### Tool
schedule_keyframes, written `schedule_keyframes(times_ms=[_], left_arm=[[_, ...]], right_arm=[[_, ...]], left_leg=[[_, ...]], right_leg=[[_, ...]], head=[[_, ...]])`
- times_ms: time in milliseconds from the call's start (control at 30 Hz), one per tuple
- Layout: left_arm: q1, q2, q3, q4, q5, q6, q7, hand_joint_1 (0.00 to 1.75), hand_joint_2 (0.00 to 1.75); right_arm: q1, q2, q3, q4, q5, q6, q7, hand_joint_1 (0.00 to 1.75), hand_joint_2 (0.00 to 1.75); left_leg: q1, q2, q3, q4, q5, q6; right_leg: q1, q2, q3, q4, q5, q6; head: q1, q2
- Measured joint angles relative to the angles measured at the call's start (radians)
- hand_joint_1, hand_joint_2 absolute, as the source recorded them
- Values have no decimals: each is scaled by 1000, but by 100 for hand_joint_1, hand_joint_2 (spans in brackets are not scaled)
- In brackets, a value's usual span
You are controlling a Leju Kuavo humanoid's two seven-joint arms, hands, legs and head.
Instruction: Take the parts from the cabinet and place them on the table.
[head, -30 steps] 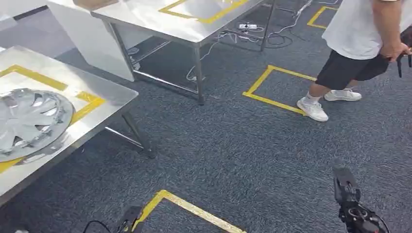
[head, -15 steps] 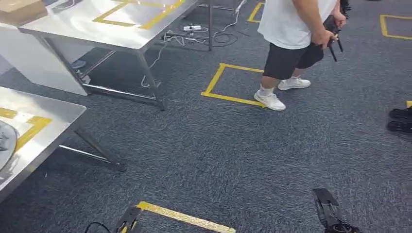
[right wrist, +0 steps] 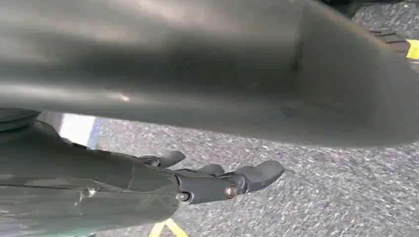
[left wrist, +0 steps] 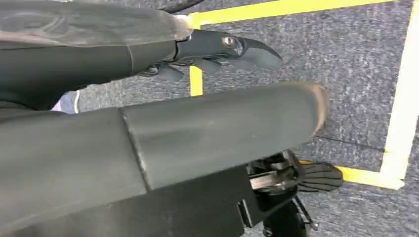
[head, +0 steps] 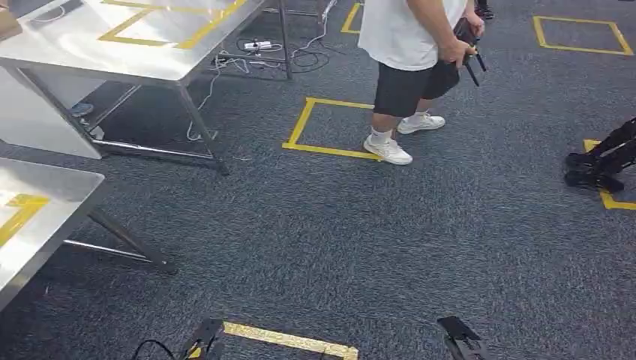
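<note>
Left hand fingers: in the left wrist view the left hand (left wrist: pixel 217 49) hangs over the carpet with its dark fingers (left wrist: pixel 257 53) lying loosely apart, nearly straight, with nothing between them.
Right hand fingers: in the right wrist view the right hand (right wrist: pixel 207 182) shows the same – dark fingers (right wrist: pixel 259 173) spread a little, holding nothing, grey carpet beyond them.
Hands in the head view: a dark tip at the bottom edge on each side, the left near (head: pixel 202 337), the right near (head: pixel 459 336); too little shows there to judge the fingers.
Floor: dark blue-grey carpet (head: pixel 315 232) marked with yellow tape squares; a tape strip (head: pixel 289 340) lies between the two hands at the bottom edge, and another square (head: pixel 326 124) sits just beside the person's feet.
Near table: a steel table (head: pixel 45 217) at the left edge, a corner of yellow tape on its top.
Far table: a second steel table (head: pixel 142 52) at upper left, also with a taped rectangle; cables and a power strip (head: pixel 256 46) lie on the floor under it.
Parts and cabinet: I cannot tell where they are from these pictures.
Person: a person (head: pixel 409 52) in a white shirt, dark shorts and white shoes stands at the right edge of the taped square, holding a dark handheld device (head: pixel 469 41).
Right edge: dark jointed equipment (head: pixel 600 161) rests on the carpet – what it is I cannot tell.
</note>
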Motion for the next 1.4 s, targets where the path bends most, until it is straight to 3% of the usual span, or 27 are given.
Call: schedule_keyframes(times_ms=[100,133,200,267,300,333,367,433,467,500,567,633,667,700,767,800,833,867,933,967,1000,1133,1167,1233,1300,1333,1400], left_arm=[[-3,-2,0,0,-1,0,7,0,0],[-5,-2,0,0,0,0,7,0,0],[-6,-1,0,0,0,0,7,0,0],[-1,-1,0,0,0,0,7,0,0],[3,-1,0,0,1,0,7,0,0],[6,-1,0,0,1,0,7,0,0],[7,-1,0,0,1,0,7,0,0],[5,-1,0,0,1,0,7,0,0],[4,0,0,0,1,0,7,0,0],[3,1,0,0,1,0,7,0,0],[2,1,0,0,1,0,6,0,0],[1,0,0,0,2,0,6,0,0],[0,-1,0,0,2,0,6,0,0],[0,-1,0,0,2,1,6,0,0],[3,0,0,0,2,2,6,0,0],[4,0,0,0,2,2,6,0,0],[5,-1,0,0,2,2,6,0,0],[5,-1,0,0,2,2,6,0,0],[5,-2,0,0,2,2,6,0,0],[5,-3,0,0,2,2,6,0,0],[4,-1,0,0,2,2,6,0,0],[2,-2,0,0,2,3,6,0,0],[2,-2,0,0,2,3,6,0,0],[1,-2,0,0,2,3,6,0,0],[6,-2,0,0,2,3,6,0,0],[8,-2,0,0,2,3,6,0,0],[9,-2,0,0,2,3,6,0,0]], right_arm=[[1,10,16,4,0,5,0,0,0],[1,12,19,5,0,5,1,0,0],[-4,19,29,6,0,7,2,0,0],[-7,22,35,8,-2,8,3,0,0],[-6,22,35,9,-5,8,3,0,0],[-5,22,37,10,-5,8,3,0,0],[-5,24,40,11,-5,9,4,0,0],[-6,28,43,11,-5,9,4,0,0],[-6,30,43,11,-5,9,4,0,0],[-7,31,44,11,-5,9,4,0,0],[-5,31,44,11,-5,8,4,0,0],[-4,31,46,13,-5,8,4,0,0],[-3,31,47,15,-5,7,4,0,0],[-5,31,49,15,-5,7,5,0,0],[-5,34,53,15,-5,8,4,0,0],[-5,35,56,16,-5,8,4,0,0],[-4,35,58,16,-5,8,5,0,0],[-3,35,58,17,-5,8,5,0,0],[-5,35,60,18,-5,7,5,0,0],[-6,35,60,18,-5,7,5,0,0],[-8,36,60,18,-5,7,4,0,0],[-5,36,61,19,-5,7,5,0,0],[-5,37,61,19,-6,7,6,0,0],[-9,37,61,19,-6,7,8,0,0],[-10,37,60,19,-9,7,12,0,0],[-10,37,60,20,-12,8,14,0,0],[-9,37,61,20,-16,9,15,0,0]], left_leg=[[3,15,3,-3,2,-14],[4,16,0,1,-6,-22],[9,-48,-44,108,-77,-30],[10,-66,-130,288,-155,-32],[10,-67,-158,343,-168,-33],[10,-67,-162,346,-153,-31],[10,-67,-142,298,-118,-28],[10,-77,-48,100,-19,-19],[11,-102,-9,22,6,-14],[8,-108,-4,-2,2,-16],[8,-100,-8,1,3,-15],[11,-87,-5,-11,12,0],[12,-79,-2,-15,15,6],[12,-76,-2,-15,15,11],[10,-61,-3,-14,14,13],[9,-54,-4,-14,14,13],[9,-48,-3,-13,13,12],[10,-44,-2,-13,12,12],[11,-35,3,-10,8,6],[10,-30,6,-8,3,1],[1,-28,4,-4,0,-4],[2,-10,4,-3,-1,-20],[5,-20,2,10,-15,-30],[7,-58,-59,142,-95,-36],[9,-65,-142,315,-164,-37],[9,-66,-164,356,-168,-36],[9,-67,-163,347,-150,-33]], right_leg=[[5,19,-7,1,1,-15],[-1,25,-2,-8,7,-24],[-2,34,-5,-10,11,-33],[0,47,-8,-10,13,-37],[1,55,-9,-9,13,-38],[1,65,-9,-9,13,-38],[1,74,-9,-9,14,-38],[1,93,-6,-9,15,-35],[0,99,-6,-9,16,-34],[8,105,-11,-3,15,-29],[2,111,-14,-6,18,-20],[3,115,-16,-6,18,-5],[4,78,-24,19,-3,-4],[3,59,-49,78,-44,-2],[-1,46,-127,256,-129,5],[-2,44,-159,326,-152,8],[-2,43,-165,341,-145,9],[-3,42,-148,306,-120,9],[-3,28,-49,117,-26,6],[-3,5,0,20,5,5],[7,-11,6,1,-11,0],[7,22,-3,-1,-3,-24],[2,29,2,-6,1,-30],[2,39,-2,-7,4,-37],[4,57,-5,-7,5,-40],[5,69,-6,-6,5,-41],[5,80,-5,-6,6,-41]], head=[[-3,0],[-2,0],[-11,0],[-17,0],[-19,0],[-19,0],[-19,0],[-25,0],[-27,0],[-31,0],[-23,0],[-21,0],[-18,0],[-10,0],[-2,0],[-1,0],[0,0],[1,0],[5,0],[7,0],[8,0],[3,0],[2,0],[-5,0],[-11,0],[-12,0],[-13,0]])
